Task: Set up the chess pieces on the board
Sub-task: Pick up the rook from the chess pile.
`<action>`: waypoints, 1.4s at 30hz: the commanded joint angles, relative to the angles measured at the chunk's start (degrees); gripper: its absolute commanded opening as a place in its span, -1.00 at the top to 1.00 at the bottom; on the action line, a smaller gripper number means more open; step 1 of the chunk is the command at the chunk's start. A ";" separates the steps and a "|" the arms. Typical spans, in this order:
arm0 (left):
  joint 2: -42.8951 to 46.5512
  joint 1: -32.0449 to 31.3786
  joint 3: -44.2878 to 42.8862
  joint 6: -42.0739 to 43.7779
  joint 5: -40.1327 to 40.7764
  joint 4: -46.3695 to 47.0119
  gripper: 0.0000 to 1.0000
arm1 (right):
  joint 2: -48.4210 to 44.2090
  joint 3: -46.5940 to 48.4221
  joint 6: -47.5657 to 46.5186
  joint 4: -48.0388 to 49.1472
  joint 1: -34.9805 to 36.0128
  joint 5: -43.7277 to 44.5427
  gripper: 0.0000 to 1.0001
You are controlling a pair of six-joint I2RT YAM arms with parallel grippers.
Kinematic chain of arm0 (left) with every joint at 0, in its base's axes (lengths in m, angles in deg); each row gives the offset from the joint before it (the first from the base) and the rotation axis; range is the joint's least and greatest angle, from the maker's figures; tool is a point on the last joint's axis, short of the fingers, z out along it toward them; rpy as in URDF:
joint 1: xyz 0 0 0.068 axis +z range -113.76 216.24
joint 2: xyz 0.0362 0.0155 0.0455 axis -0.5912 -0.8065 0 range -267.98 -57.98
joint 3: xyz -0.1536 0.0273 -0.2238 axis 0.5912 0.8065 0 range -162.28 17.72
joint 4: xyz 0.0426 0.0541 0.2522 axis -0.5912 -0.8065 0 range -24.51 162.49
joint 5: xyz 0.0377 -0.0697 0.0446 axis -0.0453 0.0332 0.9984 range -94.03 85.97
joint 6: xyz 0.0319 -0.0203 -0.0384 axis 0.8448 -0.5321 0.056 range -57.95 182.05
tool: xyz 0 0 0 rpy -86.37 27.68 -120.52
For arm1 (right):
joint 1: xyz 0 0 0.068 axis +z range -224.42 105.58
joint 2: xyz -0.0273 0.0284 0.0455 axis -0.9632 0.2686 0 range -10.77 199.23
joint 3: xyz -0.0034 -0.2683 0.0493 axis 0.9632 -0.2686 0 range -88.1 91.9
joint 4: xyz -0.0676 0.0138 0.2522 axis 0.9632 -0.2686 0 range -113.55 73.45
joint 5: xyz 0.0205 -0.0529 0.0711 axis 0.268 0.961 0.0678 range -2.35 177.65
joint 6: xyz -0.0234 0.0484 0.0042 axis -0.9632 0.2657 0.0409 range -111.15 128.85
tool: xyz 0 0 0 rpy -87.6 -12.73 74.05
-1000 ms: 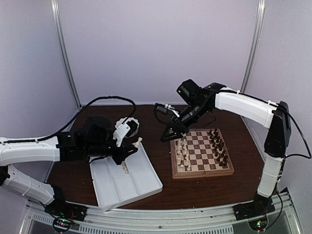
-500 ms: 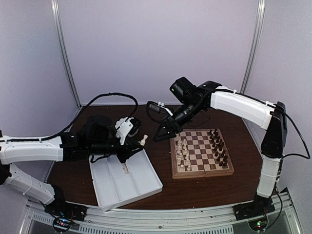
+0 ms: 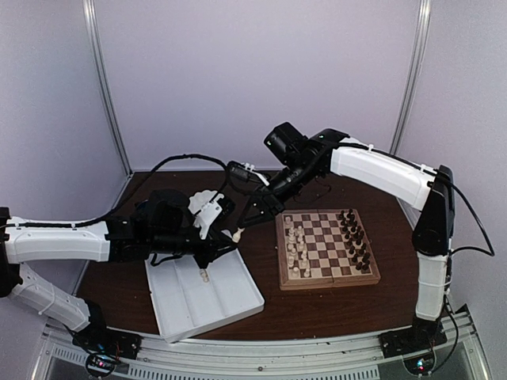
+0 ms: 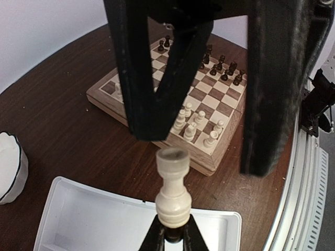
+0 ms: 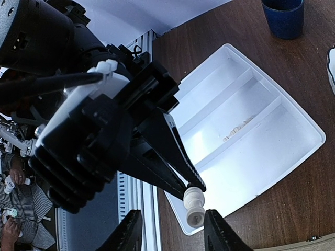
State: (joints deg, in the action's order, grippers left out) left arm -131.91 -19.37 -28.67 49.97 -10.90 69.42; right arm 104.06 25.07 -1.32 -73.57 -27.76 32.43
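Left gripper (image 4: 171,239) is pinched tight on the foot of a cream rook (image 4: 172,188), holding it upright over the far edge of the white tray (image 3: 230,294) (it's moved sideways a bit in the last second). The right gripper (image 5: 172,230) has swung off the board and now straddles the rook, jaws apart but narrowing, no contact yet. Looks like a mid-air hand-off to me, so the rook should go to the chessboard (image 3: 333,282) beyond, where cream pieces (image 3: 297,249) and dark pieces (image 3: 355,237) already stand.
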 commanded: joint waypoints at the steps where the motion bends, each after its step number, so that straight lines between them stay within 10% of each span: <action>1: 0.80 -0.17 -1.63 0.04 -0.41 2.72 0.97 | 0.05 -0.69 -0.15 -0.73 0.46 1.82 0.12; 12: 0.82 -0.15 -1.56 -0.31 -1.49 4.92 0.97 | 1.34 -0.58 0.91 -0.25 0.58 2.95 0.16; 25: 0.79 -0.19 -0.77 -0.38 0.81 4.85 0.97 | 1.55 -0.03 -0.74 -1.37 0.60 3.62 0.73; 42: 2.16 -0.17 2.80 -1.21 2.67 2.17 0.97 | 15.96 18.81 -12.55 -8.61 -14.48 36.51 0.74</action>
State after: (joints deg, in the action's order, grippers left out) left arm -130.80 -19.37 -26.40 49.21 -8.74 70.75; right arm 113.98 38.46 -11.16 -78.33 -40.90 59.90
